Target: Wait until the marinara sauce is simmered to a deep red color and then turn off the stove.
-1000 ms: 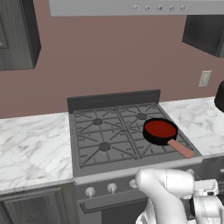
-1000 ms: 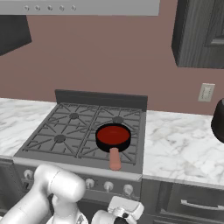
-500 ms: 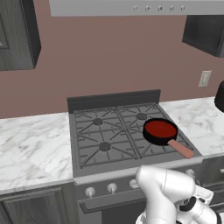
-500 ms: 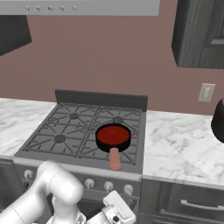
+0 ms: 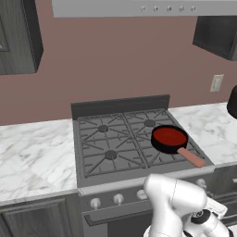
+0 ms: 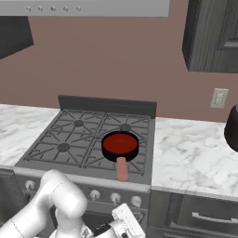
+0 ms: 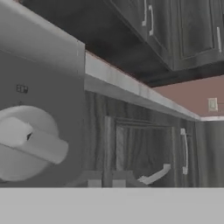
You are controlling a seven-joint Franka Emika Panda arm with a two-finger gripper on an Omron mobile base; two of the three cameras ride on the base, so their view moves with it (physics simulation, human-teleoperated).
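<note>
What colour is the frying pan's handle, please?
Salmon pink; the handle shows best in the left base view.

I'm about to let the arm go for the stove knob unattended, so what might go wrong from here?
The knob sits left of the gripper's line in the hand view, so a straight approach may miss it. Several alike knobs line the stove front; turning the wrong one would leave the marinara sauce heating. The pan's handle juts toward the front edge, where the rising arm might bump it.

Deep red marinara sauce [image 5: 169,135] — pan on the stove's [image 5: 111,152] front-right burner.
</note>
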